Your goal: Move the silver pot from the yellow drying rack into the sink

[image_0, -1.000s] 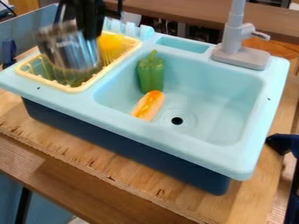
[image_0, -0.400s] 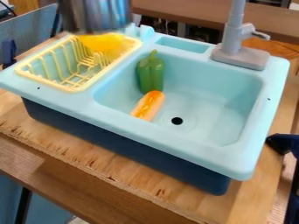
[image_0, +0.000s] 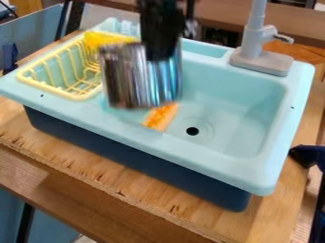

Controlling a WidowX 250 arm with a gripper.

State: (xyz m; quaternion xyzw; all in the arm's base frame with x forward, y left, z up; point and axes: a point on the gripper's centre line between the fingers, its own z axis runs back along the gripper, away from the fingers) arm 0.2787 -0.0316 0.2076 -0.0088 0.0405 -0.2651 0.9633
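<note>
Metal pot (image_0: 130,78): hung roughly upright over the left part of the sink basin (image_0: 241,104).
Black gripper (image_0: 162,54): looked clamped on the pot's rim, bearing its weight.
Orange-topped toy food (image_0: 160,118): lay in the basin, contained by its walls.
Yellow dish rack (image_0: 47,88): sat left, cradling a yellow item (image_0: 105,39).

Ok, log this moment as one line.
gripper holds metal pot | pot raised, overlapping basin's left side in view | orange-topped toy in basin | yellow rack beside basin
</note>
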